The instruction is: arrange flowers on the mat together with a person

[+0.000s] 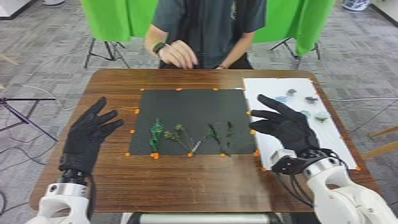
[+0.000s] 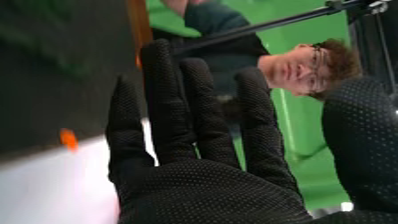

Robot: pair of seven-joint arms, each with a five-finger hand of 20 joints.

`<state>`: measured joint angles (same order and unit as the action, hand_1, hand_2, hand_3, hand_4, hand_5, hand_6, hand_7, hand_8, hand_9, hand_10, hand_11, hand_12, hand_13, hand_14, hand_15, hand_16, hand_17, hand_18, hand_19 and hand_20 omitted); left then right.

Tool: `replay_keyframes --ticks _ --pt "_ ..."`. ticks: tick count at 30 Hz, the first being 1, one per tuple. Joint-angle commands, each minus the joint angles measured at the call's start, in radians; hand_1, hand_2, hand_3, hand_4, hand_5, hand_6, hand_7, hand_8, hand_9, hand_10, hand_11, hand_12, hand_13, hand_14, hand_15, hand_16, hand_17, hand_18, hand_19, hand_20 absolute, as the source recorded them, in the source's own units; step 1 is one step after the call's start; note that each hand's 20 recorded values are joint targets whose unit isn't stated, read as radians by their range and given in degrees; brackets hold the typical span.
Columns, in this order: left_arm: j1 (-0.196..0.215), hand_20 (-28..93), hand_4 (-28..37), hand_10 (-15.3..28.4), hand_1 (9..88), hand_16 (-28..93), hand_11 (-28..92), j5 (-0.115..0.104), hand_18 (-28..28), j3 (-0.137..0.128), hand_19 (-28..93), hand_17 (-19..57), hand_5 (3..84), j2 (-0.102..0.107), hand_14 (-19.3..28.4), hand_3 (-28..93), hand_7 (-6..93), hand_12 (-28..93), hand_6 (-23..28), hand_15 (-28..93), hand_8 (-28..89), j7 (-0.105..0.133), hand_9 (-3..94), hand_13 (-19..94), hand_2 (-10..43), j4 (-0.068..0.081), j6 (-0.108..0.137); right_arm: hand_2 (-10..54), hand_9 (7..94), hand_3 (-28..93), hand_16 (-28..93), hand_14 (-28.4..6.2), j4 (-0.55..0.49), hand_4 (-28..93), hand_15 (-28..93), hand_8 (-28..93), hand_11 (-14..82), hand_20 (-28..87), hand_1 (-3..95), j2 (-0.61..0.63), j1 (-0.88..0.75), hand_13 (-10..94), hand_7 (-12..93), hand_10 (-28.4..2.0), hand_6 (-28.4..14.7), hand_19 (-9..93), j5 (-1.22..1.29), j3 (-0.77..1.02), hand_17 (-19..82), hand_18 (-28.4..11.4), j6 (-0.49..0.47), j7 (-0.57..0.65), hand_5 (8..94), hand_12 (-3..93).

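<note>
Hiding part of the white sheet (image 1: 266,87), the right robot hand (image 1: 291,132) is open; left robot hand (image 1: 85,136) likewise.

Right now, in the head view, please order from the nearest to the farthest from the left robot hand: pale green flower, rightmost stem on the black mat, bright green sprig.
From the left robot hand:
1. Bright green sprig, left part of the black mat
2. Rightmost stem, right part of that mat
3. Pale green flower, on the white sheet, right side
</note>
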<state>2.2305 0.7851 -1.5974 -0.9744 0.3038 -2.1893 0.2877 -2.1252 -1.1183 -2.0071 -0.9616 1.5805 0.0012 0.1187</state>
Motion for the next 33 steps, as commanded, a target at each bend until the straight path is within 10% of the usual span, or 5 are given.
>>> replay_keyframes --ticks 1,11,33 --pt "0.014 16 -28.3 17.4 22.5 -7 21 0.001 24.1 -0.002 49 -8.1 34.5 0.003 26.7 79 9.7 9 4.0 45 -9 0.003 36.1 29 5.6 -0.005 0.001 2.3 48.7 79 12 -17.8 -0.007 -26 53 -13 20.2 21 21.7 0.136 0.067 44 16 -16.9 1.8 56 -0.249 0.011 8 -27.9 0.113 0.074 43.0 16.0" --pt "0.016 16 -28.3 17.5 22.5 -7 21 0.002 24.2 -0.002 49 -8.2 34.4 0.006 26.7 79 9.8 9 4.1 45 -9 0.006 36.0 29 5.5 -0.009 0.003 -3.4 53.9 79 12 -15.6 0.072 -24 63 -14 31.9 22 28.2 0.355 0.208 52 19 -15.3 1.6 63 -0.648 -0.1 15 -27.8 0.235 0.266 47.3 16.9" --pt "-0.013 16 -28.3 18.0 22.8 -7 22 -0.006 24.4 0.01 50 -8.1 34.3 0.012 26.4 79 10.0 9 4.2 44 -9 0.02 36.8 30 5.3 0.0 0.003 -8.5 59.4 78 12 -13.1 0.362 -24 61 -14 40.0 20 33.1 0.497 0.593 58 20 -14.0 3.3 65 -1.228 -0.596 18 -27.2 0.104 0.383 51.2 17.1"
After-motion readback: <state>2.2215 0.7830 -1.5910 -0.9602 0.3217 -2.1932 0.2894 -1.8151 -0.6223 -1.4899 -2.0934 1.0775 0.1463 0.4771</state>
